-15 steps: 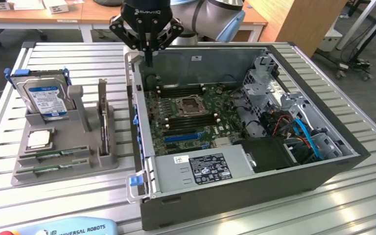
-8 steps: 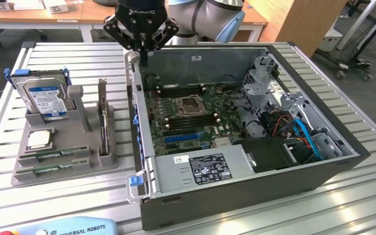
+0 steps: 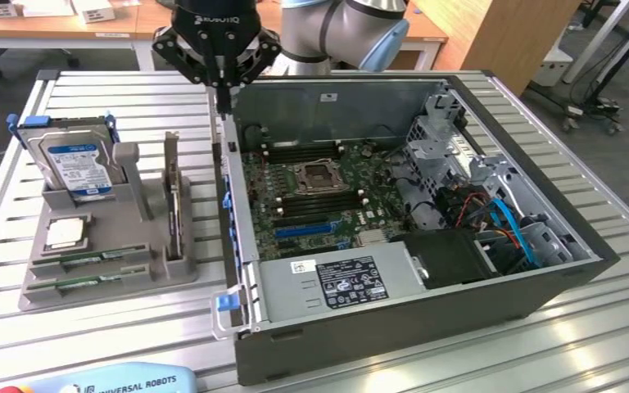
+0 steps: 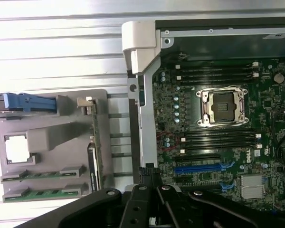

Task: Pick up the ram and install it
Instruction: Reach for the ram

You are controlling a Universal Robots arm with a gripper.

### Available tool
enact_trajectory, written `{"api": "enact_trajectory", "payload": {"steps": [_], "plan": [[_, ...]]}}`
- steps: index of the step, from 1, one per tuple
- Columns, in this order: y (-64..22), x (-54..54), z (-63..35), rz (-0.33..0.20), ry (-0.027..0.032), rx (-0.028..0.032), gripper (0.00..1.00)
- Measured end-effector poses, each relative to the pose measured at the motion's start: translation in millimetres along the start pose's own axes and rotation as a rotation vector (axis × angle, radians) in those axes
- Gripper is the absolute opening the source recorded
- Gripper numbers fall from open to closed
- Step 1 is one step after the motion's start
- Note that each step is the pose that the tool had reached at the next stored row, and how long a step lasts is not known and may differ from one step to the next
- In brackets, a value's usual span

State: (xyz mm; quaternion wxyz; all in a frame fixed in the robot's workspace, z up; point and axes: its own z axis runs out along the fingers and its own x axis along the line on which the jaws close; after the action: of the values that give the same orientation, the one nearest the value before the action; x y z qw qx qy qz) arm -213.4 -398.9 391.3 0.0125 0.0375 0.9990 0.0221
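- Lying at the near edge of the slatted aluminium table (image 3: 30, 344) is a blue-and-white Universal Robots pendant (image 3: 118, 381).
- Just beyond it, on the exterior view's left, a gray fixture tray (image 3: 180, 266) holds the ram (image 3: 83, 282). It is a long, narrow green circuit-board stick with small dark chips along its face, standing on edge in the tray's nearest slot.
- A second ram stick (image 3: 88, 260) of the same look stands parallel in the slot just behind it. Both sit untouched, well apart from the gripper.
- Deeper in the tray come a square silver processor (image 3: 63, 233), a circuit board standing on edge (image 3: 171, 196), and a blue-labelled hard drive (image 3: 74, 168) held upright.
- Beside the tray, the open computer case (image 3: 402, 327) shows its power supply (image 3: 331, 282) on the near side. Past that is the green motherboard (image 3: 337, 205), with an open processor socket (image 3: 320, 176) and black memory slots (image 3: 298, 152).
- Farthest back, the gripper (image 3: 223, 105) hangs above the far corner of the case wall that faces the tray. Its fingers are pinched fully together with nothing between them.
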Motion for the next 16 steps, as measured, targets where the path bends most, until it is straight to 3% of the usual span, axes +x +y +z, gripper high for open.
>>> {"api": "enact_trajectory", "payload": {"steps": [16], "plan": [[-2.8, 36.6, -0.3, 0.000, 0.0000, -0.0001, 0.10]]}}
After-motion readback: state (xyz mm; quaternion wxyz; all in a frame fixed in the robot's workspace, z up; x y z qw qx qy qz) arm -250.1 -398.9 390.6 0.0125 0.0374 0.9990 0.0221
